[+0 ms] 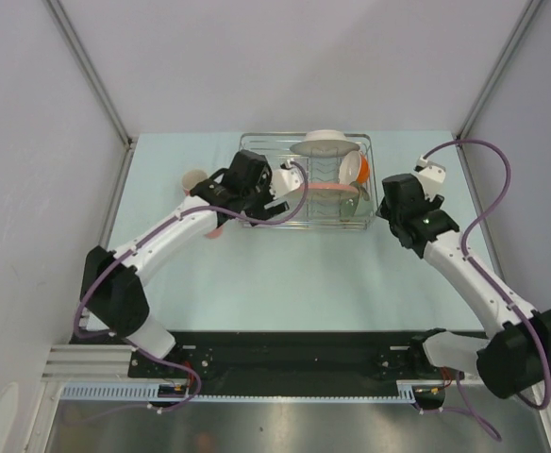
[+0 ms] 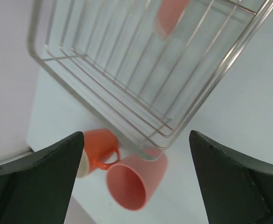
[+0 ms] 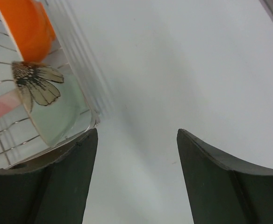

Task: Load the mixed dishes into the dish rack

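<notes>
At the near edge the two arm bases sit on a black rail (image 1: 285,363), and the pale blue table (image 1: 285,283) stretches away from them.

The left gripper (image 2: 136,137) hangs over the near-left corner of the dish rack (image 1: 306,226), at about 8 o'clock from the middle of the rack. Its fingers (image 2: 47,182) are spread wide and grasp nothing. The rack's corner wires stand between this gripper and the table below. Beyond the fingers lie two orange cups, both outside the rack. The paler cup (image 2: 134,179) stands upright with the mouth toward the camera, just beside the corner. The darker cup (image 2: 101,149), with a handle, lies at its 10 o'clock and is partly cut off by the left finger. In the top view the arm covers most of the paler cup.

The right gripper (image 3: 136,133) is at 4 o'clock from the rack, outside its right wall. It is parted and empty, with only table between its fingers.

Inside the rack, at its right end, the pale green bowl (image 3: 57,116) stands on edge against the wires. The small white-and-orange bowl (image 1: 358,170) is just behind it and the cream-and-pink plate (image 1: 332,189) is beside it. The large white plate (image 1: 327,143) sits at the far rim. I cannot tell how it leans.
</notes>
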Controlling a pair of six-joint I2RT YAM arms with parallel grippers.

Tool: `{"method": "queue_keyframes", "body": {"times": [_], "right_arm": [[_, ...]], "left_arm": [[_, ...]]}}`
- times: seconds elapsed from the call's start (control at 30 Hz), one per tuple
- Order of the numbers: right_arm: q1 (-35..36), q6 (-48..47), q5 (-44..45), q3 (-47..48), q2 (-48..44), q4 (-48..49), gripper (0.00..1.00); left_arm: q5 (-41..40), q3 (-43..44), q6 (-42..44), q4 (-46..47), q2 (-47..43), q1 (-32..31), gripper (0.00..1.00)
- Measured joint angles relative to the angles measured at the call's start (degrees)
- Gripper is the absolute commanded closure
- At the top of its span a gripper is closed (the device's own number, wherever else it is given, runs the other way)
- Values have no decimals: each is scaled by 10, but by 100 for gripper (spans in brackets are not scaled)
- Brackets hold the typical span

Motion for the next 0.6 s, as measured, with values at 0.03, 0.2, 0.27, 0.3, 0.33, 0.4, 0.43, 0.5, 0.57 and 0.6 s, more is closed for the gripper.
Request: {"method": "queue_keyframes", "body": {"times": [0.03, 0.2, 0.27, 0.3, 0.33, 0.4, 0.43, 0.5, 0.57, 0.6], "right_arm": [[-7, 4, -6, -2, 12, 0, 27], [-14, 21, -37, -6, 60, 7, 27], [-14, 24, -44, -6, 71, 12, 28], [-15, 26, -50, -6, 77, 14, 27], [-15, 26, -52, -6, 80, 15, 28], [-18, 28, -58, -6, 87, 19, 28], [-19, 28, -61, -6, 91, 22, 28], [-23, 30, -67, -7, 99, 27, 29], [-27, 32, -71, -7, 111, 35, 30], [-29, 33, -74, -7, 120, 40, 30]], "left_arm": [[1, -6, -10, 1, 6, 2, 2], [15, -12, -53, 34, 32, 31, 2], [19, -12, -64, 48, 37, 48, 3], [21, -12, -70, 57, 40, 58, 3], [22, -12, -73, 62, 43, 64, 3], [24, -12, -80, 70, 48, 76, 3], [25, -12, -83, 74, 50, 80, 3], [26, -12, -89, 86, 57, 83, 3], [28, -13, -93, 97, 62, 85, 3], [28, -14, -95, 104, 66, 86, 3]]}}
